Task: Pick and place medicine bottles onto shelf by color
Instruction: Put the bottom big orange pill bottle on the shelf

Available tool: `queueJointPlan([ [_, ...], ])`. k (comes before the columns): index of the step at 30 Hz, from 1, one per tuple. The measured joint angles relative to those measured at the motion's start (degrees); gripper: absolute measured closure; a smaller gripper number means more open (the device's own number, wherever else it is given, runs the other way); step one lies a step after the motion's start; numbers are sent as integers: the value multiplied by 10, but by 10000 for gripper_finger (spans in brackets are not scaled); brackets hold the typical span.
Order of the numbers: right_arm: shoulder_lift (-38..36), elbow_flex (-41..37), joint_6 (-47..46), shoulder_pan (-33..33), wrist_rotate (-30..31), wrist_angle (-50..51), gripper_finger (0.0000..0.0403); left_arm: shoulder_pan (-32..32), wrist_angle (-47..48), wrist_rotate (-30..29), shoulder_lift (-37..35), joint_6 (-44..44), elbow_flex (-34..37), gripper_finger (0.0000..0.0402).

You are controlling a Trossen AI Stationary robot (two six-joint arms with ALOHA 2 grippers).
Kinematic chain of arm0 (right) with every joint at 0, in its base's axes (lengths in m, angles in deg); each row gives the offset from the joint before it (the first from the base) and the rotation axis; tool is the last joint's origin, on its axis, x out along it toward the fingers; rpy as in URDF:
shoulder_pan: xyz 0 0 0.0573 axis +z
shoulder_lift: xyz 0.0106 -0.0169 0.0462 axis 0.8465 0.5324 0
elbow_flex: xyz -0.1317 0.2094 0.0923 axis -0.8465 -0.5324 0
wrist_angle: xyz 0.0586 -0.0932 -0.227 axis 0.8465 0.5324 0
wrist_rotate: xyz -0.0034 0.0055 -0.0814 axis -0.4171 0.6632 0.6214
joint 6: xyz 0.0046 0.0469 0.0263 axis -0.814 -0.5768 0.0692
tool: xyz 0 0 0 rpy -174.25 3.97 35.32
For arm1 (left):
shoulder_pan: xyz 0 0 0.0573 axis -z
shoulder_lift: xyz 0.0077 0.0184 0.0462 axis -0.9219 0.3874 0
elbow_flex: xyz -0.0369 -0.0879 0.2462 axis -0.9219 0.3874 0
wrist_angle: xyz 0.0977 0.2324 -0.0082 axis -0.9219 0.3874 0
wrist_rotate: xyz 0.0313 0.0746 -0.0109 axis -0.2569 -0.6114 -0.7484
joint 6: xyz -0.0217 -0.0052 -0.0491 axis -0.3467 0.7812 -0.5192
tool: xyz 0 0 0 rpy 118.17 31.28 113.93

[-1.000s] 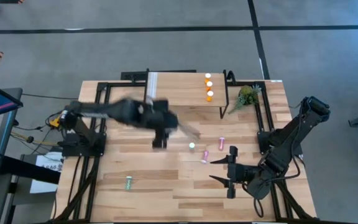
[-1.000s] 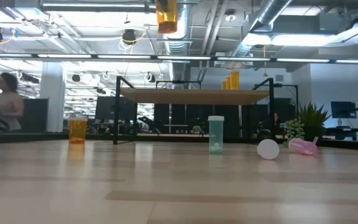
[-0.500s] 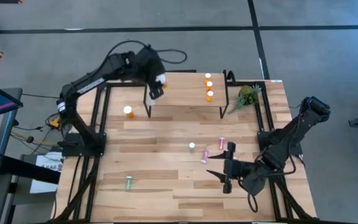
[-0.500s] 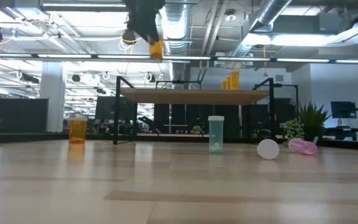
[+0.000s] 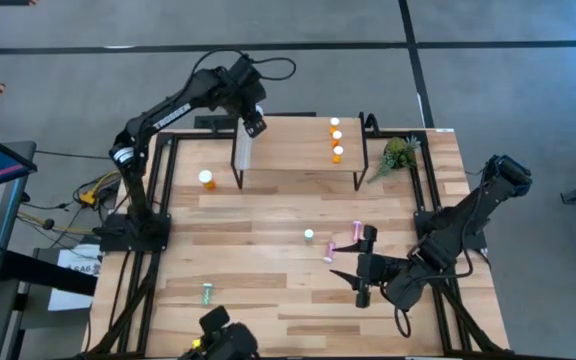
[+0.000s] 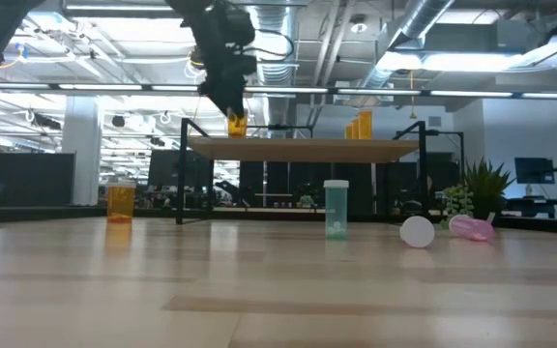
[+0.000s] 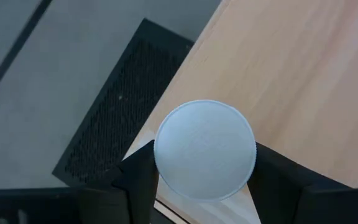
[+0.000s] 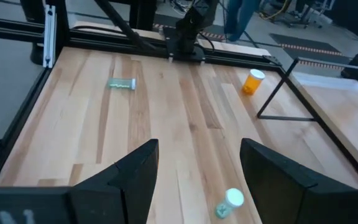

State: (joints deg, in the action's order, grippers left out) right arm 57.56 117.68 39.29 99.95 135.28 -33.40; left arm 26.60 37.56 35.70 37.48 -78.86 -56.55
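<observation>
Shelf [image 5: 288,150]: three orange bottles [image 5: 336,138] standing at its 3 o'clock end. Left gripper [image 5: 253,122] gripping an orange bottle [image 6: 237,123] at 9 o'clock end. Right gripper [image 5: 362,270] hanging wide.

The shelf [image 5: 298,150], a light-wood plank on thin black legs, carried 3 orange bottles [image 5: 336,138] in a row near one end. A 4th orange bottle [image 6: 237,124] hung upright over its other end. On the surface, 1 orange bottle [image 5: 206,179] stood beside the shelf, 1 green bottle [image 5: 309,235] stood upright, another green one [image 5: 207,293] lay flat, and 3 pink bottles [image 5: 332,249] lay down.
</observation>
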Motion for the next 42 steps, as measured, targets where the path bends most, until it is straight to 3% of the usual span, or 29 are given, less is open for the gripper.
queueJointPlan([
  [26, 0, 0, -2, 21, 0, 0, 154, -16, 27, 1, 26, -33, 4, 205],
  [42, 0, 0, -7, 21, 0, 0, 154, -15, 60, -8, 26, -26, 5, 135],
])
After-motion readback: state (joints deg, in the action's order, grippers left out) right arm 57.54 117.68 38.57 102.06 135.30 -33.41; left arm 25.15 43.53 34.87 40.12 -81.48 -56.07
